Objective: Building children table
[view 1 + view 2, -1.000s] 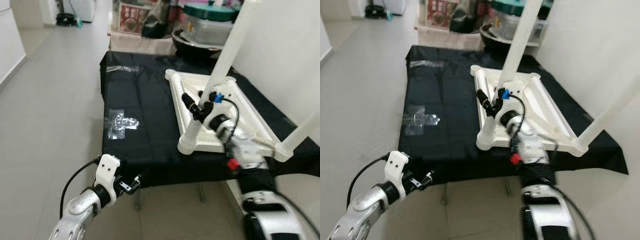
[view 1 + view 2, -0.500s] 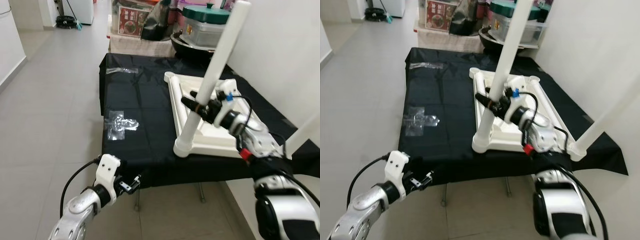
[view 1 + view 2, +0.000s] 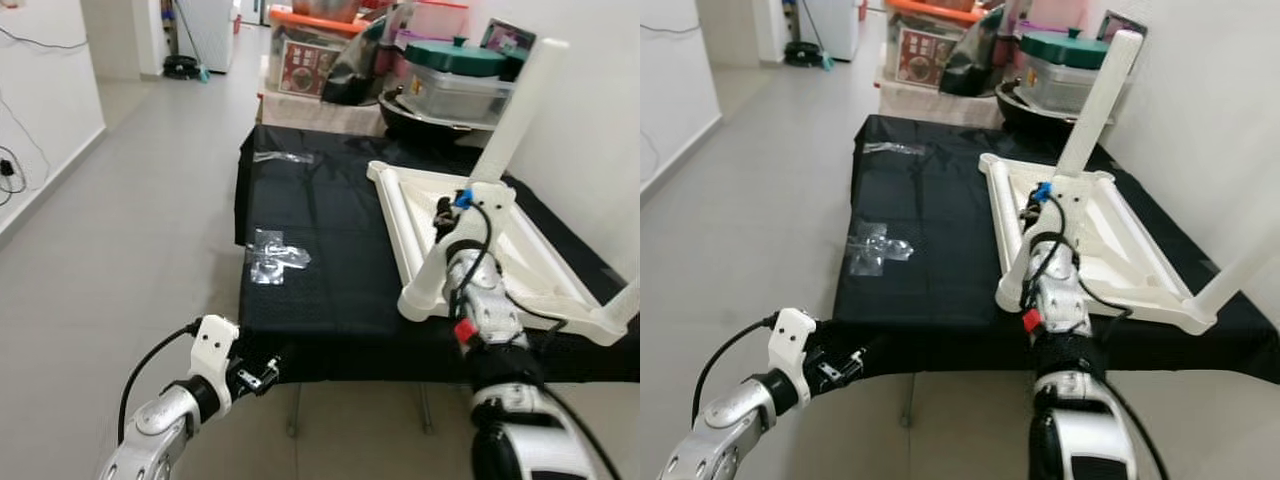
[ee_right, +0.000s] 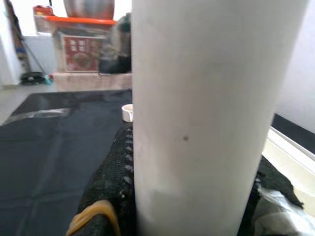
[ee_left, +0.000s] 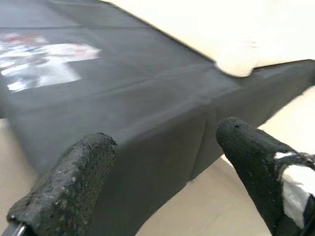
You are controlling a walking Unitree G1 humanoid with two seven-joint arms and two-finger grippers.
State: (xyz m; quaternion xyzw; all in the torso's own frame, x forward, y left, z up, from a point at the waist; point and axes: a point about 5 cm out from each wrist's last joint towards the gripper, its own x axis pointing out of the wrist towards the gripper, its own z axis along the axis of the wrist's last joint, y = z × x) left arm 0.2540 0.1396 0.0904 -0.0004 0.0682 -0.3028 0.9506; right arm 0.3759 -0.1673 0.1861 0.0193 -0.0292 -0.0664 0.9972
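A white children's table top (image 3: 395, 225) lies upside down on a black-clothed table (image 3: 330, 220). From its near left corner a white leg (image 3: 515, 110) rises, tilted to the right. My right gripper (image 3: 447, 215) is shut on this leg about halfway up; in the right wrist view the leg (image 4: 197, 113) sits between the black fingers (image 4: 110, 187). A second white leg (image 3: 622, 300) stands at the near right corner. My left gripper (image 3: 263, 373) is held open just in front of the table's front edge, its fingers (image 5: 74, 187) apart with nothing between them.
Strips of clear tape are stuck to the cloth left of the table top, more (image 3: 283, 157) farther back. Behind the table stand a green-lidded container (image 3: 458, 62), a dark pot and boxes. A wall runs along the right; open tiled floor (image 3: 130, 230) lies to the left.
The whole picture has shifted as the camera moved. My right forearm has swung from the leg's right side to in front of it, still gripping. The left arm looks unchanged.
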